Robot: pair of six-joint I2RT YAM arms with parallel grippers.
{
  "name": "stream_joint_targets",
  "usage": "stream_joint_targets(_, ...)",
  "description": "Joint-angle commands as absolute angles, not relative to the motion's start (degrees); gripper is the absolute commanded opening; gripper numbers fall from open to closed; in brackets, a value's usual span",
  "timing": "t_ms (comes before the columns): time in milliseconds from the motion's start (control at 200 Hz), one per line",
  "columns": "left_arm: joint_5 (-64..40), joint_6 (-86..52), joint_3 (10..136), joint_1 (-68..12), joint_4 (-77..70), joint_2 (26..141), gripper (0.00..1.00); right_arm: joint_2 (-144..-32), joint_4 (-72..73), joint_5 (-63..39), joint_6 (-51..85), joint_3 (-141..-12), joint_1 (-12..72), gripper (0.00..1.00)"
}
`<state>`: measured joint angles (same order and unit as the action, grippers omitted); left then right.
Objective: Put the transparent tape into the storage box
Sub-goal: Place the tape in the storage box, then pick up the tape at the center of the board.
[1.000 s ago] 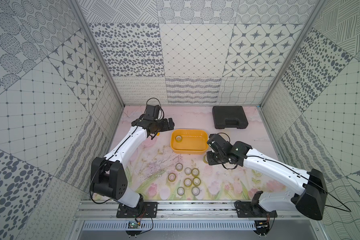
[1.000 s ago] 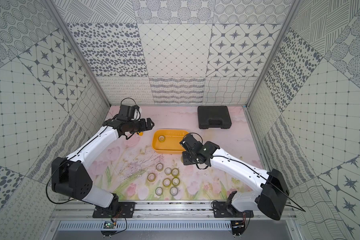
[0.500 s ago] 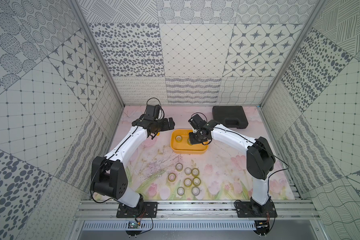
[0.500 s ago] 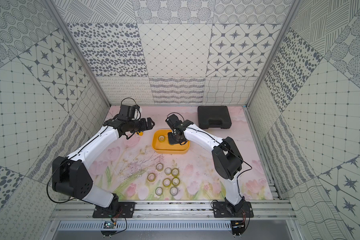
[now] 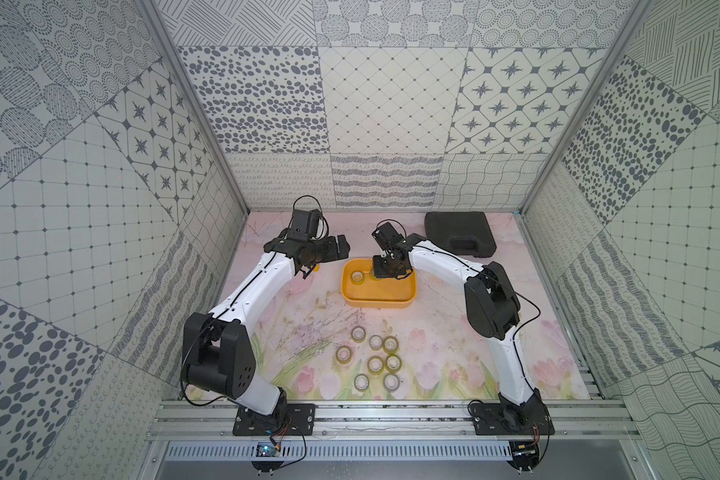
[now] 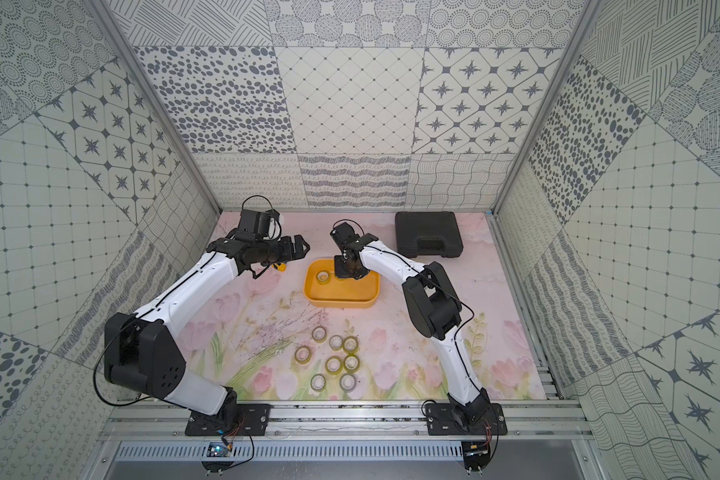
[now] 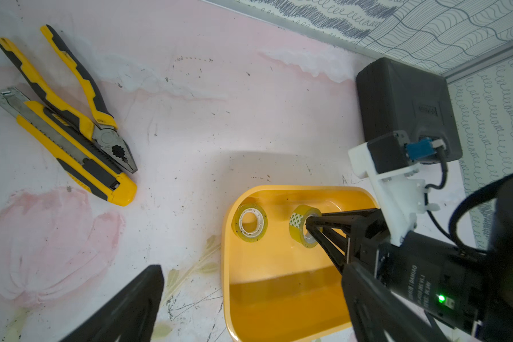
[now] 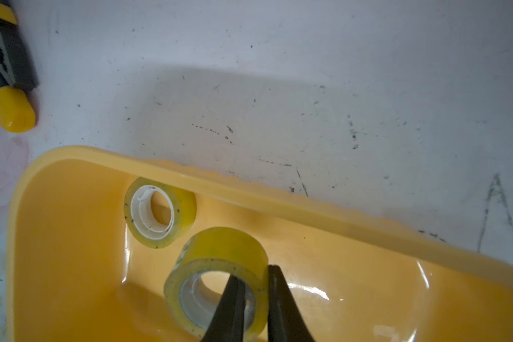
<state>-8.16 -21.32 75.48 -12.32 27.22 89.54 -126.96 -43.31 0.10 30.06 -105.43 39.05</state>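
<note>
Pink floral tabletop [image 5: 433, 345] under patterned walls [image 5: 383, 104]. The shallow yellow storage box [image 5: 377, 306] holds a flat clear roll [image 8: 160, 213]. Right gripper [image 8: 254, 274] pinches the transparent tape [image 8: 219, 245], a yellowish roll with pale core, tilted inside the box. Left gripper [image 6: 299, 248] gapes wide. A label [image 7: 412, 277] reads DAMIAO.

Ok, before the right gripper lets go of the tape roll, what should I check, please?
1. Is the held tape roll inside the rim of the storage box: ok.
2. Is the right gripper shut on the roll's wall, with one finger through the core: ok.
3. Is the held tape roll resting on the box floor: cannot tell.
4. Is the held tape roll apart from the other roll lying in the box: ok.
5. Is the left gripper open and outside the box: ok.
</note>
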Motion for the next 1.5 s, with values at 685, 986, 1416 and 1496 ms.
stream_joint_targets(685,-11.2,-22.4,75.7,-11.8,25.9,89.8,0.99,-131.3,-41.8,-3.8,34.2,-112.9,38.9,0.42)
stream_joint_targets(986,-10.3,-22.3,75.5,-11.8,25.9,90.1,0.99,-121.1,-38.5,-3.5,33.2,-105.3,38.9,0.43)
stream_joint_targets(1416,-15.8,-25.2,77.2,-12.4,26.1,95.9,0.99,-92.7,-35.2,-5.0,30.6,-80.7,39.1,0.43)
stream_joint_targets(1496,-17.6,-26.0,78.1,-12.5,26.8,97.6,0.99,-87.2,-35.2,-6.1,31.0,-75.1,39.7,0.43)
